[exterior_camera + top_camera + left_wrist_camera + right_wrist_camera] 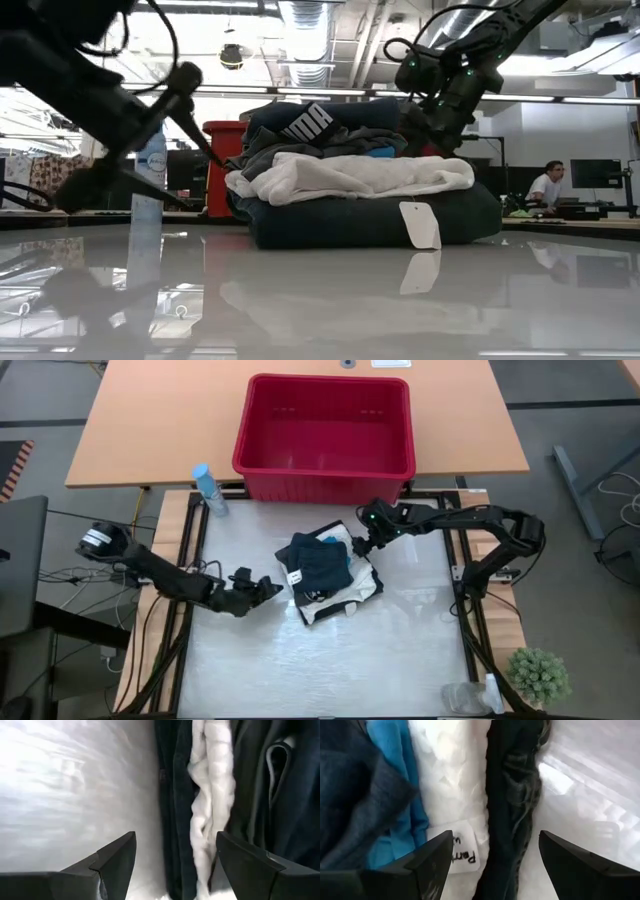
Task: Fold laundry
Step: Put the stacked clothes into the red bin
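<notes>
High view puts the laundry [325, 570] at frame centre as one compact stack on the table [400, 660], below the red basket [325, 425], which looks empty. No loose garment shows anywhere, so folding seems about finished; at most a last tidy of the pile is left. The left gripper [272, 588] sits just left of the stack, the right gripper [358, 548] at its upper right edge; the left is part open, the right open, and both hold nothing.

Low view adds the layering that the top-down shot hides: a dark garment [370, 222] at the bottom, the white one [350, 172] over it, grey and black pieces above, and a tag [420, 225] hanging in front. The right wrist view most clearly shows the teal piece [395, 790], sandwiched beside the white layer.
</notes>
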You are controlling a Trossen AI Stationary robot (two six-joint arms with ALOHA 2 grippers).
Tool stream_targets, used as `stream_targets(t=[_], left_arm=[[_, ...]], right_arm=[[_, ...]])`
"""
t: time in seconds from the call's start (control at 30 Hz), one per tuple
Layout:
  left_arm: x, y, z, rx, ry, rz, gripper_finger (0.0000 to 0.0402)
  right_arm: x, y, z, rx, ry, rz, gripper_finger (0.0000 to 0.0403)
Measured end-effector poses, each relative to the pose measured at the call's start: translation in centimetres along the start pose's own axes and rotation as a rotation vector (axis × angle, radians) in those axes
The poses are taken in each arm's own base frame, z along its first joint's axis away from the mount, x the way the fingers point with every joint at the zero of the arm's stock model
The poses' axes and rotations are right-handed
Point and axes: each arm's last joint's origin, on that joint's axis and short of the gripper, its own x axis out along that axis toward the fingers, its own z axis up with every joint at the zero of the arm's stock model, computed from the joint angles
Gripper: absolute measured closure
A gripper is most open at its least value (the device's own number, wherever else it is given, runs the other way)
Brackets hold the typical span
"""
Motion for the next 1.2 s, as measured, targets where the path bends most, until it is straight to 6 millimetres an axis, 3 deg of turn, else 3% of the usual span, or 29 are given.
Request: stream_targets(t=[0.37, 0.7, 0.9, 1.2], left_arm=[[4.8, 0.8, -0.6, 0.021, 0.000, -0.083, 0.0137], [6.3, 0.1, 1.3, 0.057, -0.029, -0.073, 0.0137], [7.4, -1.2, 2.2, 0.144, -0.099, -0.051, 0.0137], [9.7, -0.9, 3.6, 0.119, -0.075, -0.012, 0.0137]], right_arm=[[0.0, 0.3, -0.1, -0.007, -0.005, 0.008, 0.0085], [0.4, 0.0, -0.3, -0.010, -0.024, -0.009, 0.0085], [1.5, -1.2, -1.5, 0.029, -0.043, -0.015, 0.0085], [2.7, -2.6, -2.9, 0.122, -0.086, 0.022, 0.0085]])
